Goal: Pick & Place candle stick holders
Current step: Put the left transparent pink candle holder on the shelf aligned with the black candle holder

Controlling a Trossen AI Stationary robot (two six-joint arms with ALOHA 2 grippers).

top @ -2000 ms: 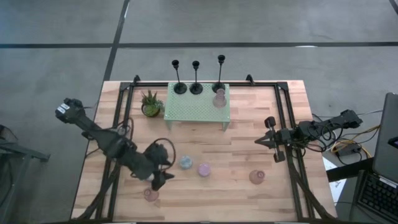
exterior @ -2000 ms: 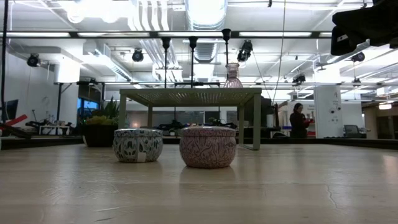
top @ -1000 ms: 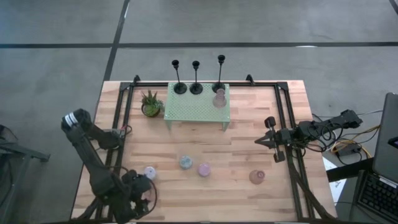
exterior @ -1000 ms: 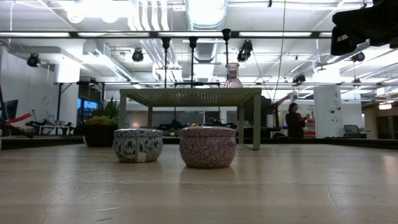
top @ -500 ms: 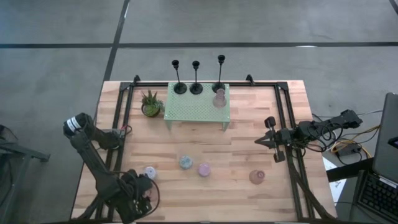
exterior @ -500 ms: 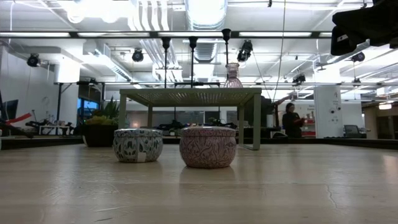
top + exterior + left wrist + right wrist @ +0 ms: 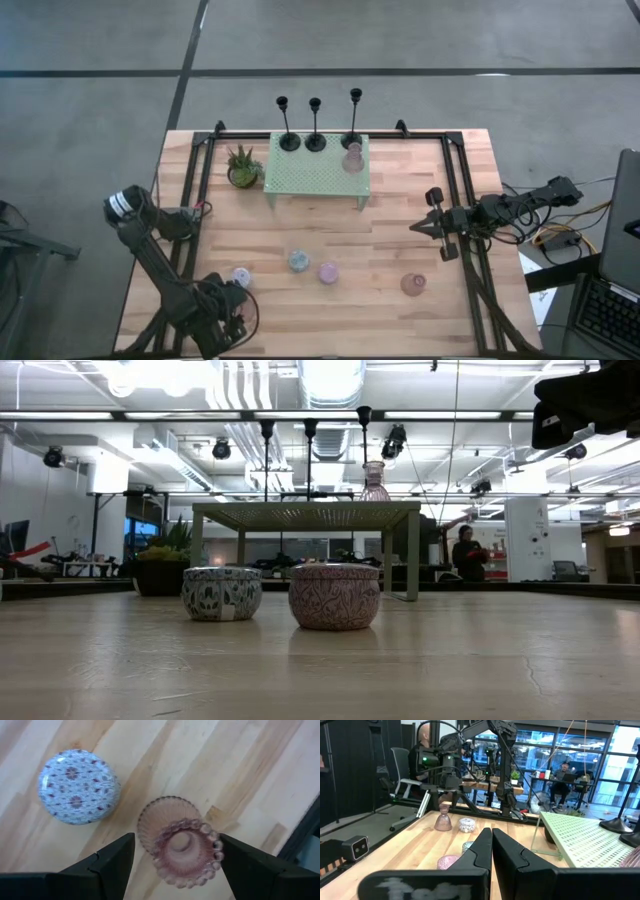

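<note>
Left end effector (image 7: pixel 172 865) is down at the bench's (image 7: pixel 400 240) front-left corner, its fingers spread wide on either side of a pink ribbed glass holder (image 7: pixel 179 843) with a beaded rim. From the wrist view there is a gap on the left side, so nothing is gripped. Just beside the holder sits a round lavender patterned tin (image 7: pixel 78 786).

That pink piece looks like pressed glass: stiff, smooth, probably slippery and easy to chip, and light enough to tip if nudged off-centre. My call is to close gently across the ribbed body below the beaded rim, where the fluting should give the pads some bite. Pinching the beads themselves looks risky.

Further along the front edge stand a pale blue tin (image 7: pixel 299 262), a pink tin (image 7: pixel 328 272) and another pink holder (image 7: pixel 413 285) toward the right. These tins look rigid and squat, best taken across the sides.

At the rear, three black candlesticks (image 7: pixel 315 123) and a pink glass holder (image 7: pixel 352 158) stand on the mint-green shelf (image 7: pixel 310 175); top-heavy, grip low on the stem.

Right end effector (image 7: pixel 491 847) waits clenched and empty at the right edge.
</note>
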